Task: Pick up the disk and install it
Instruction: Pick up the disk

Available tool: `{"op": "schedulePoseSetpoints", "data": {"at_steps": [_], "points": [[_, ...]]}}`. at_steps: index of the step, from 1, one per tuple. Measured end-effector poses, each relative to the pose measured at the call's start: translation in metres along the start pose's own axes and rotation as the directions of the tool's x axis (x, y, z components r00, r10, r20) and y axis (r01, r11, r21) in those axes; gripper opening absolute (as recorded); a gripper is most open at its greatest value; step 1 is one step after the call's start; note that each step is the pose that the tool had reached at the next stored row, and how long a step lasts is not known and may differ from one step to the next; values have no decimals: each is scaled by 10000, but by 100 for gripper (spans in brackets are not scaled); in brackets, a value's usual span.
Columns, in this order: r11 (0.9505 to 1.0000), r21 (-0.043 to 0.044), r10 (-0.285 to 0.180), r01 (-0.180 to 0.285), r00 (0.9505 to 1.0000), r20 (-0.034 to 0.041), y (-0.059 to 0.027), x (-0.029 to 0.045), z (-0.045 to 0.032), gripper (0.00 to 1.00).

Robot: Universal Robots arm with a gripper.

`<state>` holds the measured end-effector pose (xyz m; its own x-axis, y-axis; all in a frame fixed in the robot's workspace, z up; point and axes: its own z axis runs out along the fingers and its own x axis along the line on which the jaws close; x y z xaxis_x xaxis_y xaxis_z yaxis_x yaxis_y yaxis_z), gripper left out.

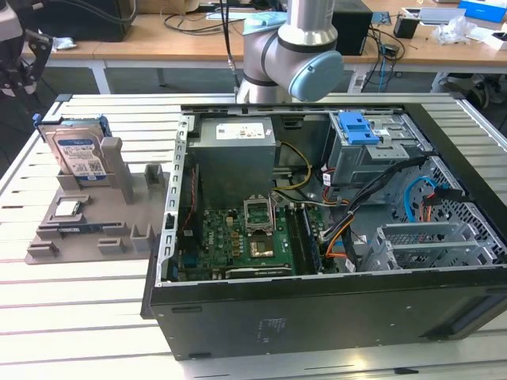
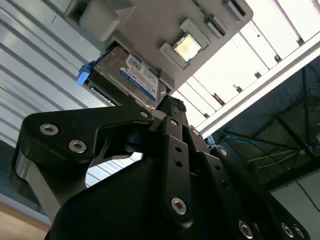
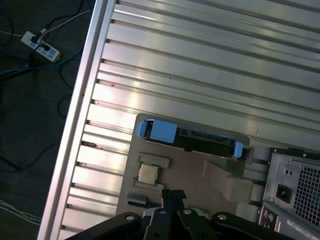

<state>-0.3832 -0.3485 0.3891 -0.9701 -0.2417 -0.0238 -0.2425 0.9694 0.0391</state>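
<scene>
The disk stands on edge in a slot at the back of a grey holder on the exterior view's left, silver with a white-and-blue label and a blue bracket. In the second wrist view its labelled face shows just beyond my gripper. The first wrist view looks at the disk edge-on, blue tabs at both ends, some way off from my gripper. The black fingertips sit together with nothing between them, so the gripper is shut and empty.
A small square CPU chip lies on the same holder. The open computer case fills the middle and right of the slatted table, with a blue-latched drive cage at its back. The table's edge and the floor lie near the holder.
</scene>
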Motion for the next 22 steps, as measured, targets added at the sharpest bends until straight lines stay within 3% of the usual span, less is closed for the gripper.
{"op": "schedulePoseSetpoints", "data": {"at_steps": [4, 10, 14, 20, 22], "points": [[9984, -14, -569, 569, 9984, -22, 0, 0, 0, 10], [9874, -43, -1580, 1580, 9874, -59, 0, 0, 0, 10], [9816, -53, -1912, 1911, 9815, -71, 0, 0, 0, 10], [9693, -70, -2458, 2457, 9693, -89, 0, 0, 0, 10], [9595, -83, -2818, 2817, 9594, -101, 0, 0, 0, 10]]}}
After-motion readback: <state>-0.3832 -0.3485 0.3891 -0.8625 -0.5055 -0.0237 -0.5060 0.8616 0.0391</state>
